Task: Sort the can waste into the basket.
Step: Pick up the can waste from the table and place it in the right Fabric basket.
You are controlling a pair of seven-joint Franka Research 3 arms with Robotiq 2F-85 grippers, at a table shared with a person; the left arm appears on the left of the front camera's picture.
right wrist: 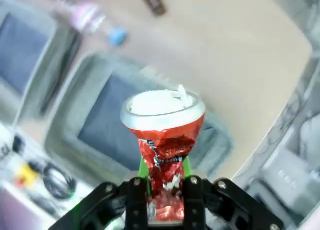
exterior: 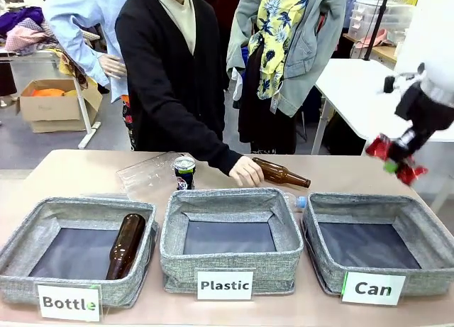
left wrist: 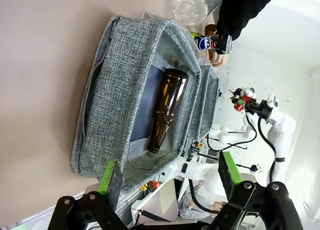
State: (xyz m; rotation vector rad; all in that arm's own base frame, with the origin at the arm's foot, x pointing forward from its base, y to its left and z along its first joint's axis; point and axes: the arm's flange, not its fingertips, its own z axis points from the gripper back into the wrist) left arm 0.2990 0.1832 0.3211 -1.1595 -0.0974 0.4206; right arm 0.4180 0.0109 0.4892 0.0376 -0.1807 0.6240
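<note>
Along the near edge of the pale desk (exterior: 71, 171) three rectangular baskets of grey woven fabric with dark smooth linings are set side by side, each fronted by a white card. The left one, the "Bottle" basket (exterior: 14, 284), holds a brown glass bottle (exterior: 125, 245) lying on its side with the neck towards the near wall. The robot's left hand (left wrist: 167, 162) is off to the side of this basket with its green-padded fingers spread wide apart and nothing between them. In the middle stands the "Plastic" basket (exterior: 177, 259), and on the right the "Can" basket (exterior: 425, 279); only dark lining is seen in both.

The robot's right hand (exterior: 394, 160) is raised in the air over the far right part of the "Can" basket and is clenched on the crushed red can (right wrist: 165, 135), whose crumpled waist is pinched between the fingers while its round silver end points away from the wrist. In the right wrist view a blurred grey basket is seen beyond the can.

Behind the "Plastic" basket the black can (exterior: 184, 173), cylindrical with a silver top, stands upright on the desk. A clear crinkled plastic bottle (exterior: 145, 174) lies just beside it. A second brown glass bottle (exterior: 284, 175) lies on the desk, its base under the person's hand (exterior: 246, 172). A clear blue-capped bottle (exterior: 299, 201) lies between two baskets' far corners.
</note>
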